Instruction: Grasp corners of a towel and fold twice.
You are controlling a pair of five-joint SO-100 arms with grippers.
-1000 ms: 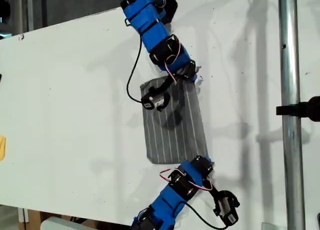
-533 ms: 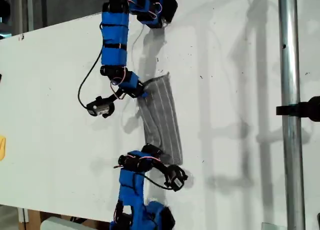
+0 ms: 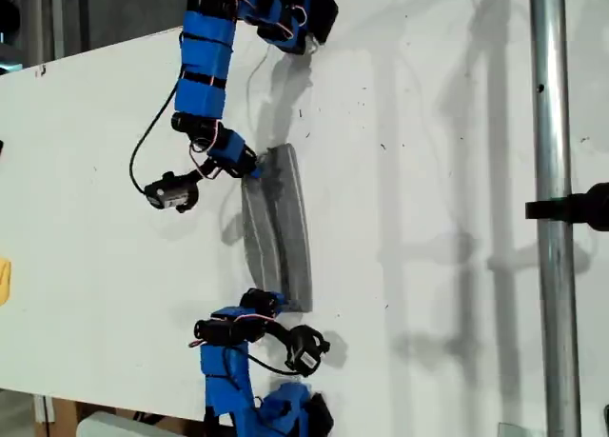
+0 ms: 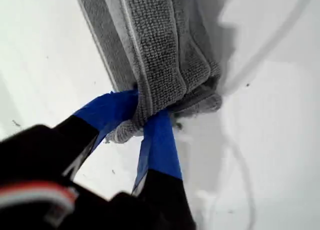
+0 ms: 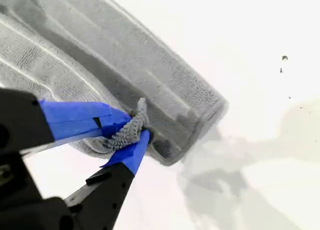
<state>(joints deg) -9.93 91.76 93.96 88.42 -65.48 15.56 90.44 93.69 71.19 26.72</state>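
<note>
The towel (image 3: 278,229), dark grey with thin white stripes, hangs from my two grippers over the white table (image 3: 95,218) as a narrow folded strip. My first gripper (image 3: 255,168) is shut on the corner at the strip's far end; in the first wrist view its blue fingers (image 4: 107,112) pinch bunched layers of the towel (image 4: 155,54). At the near end my second gripper (image 3: 269,300) is shut on the other corner. Seen from the second wrist, that gripper (image 5: 135,128) clamps a tuft of the towel (image 5: 165,89) between blue tips.
A metal pole (image 3: 552,218) with a black clamp (image 3: 576,207) runs down the exterior view's right. A yellow object (image 3: 4,280) sits at the exterior view's left edge. Black cables (image 3: 152,147) hang from both arms. The table's far edge runs along the exterior view's top left.
Both arms swung toward the exterior view's left, carrying the towel's edge over. The wide rectangle has become a narrow folded strip, and it has shifted left.
</note>
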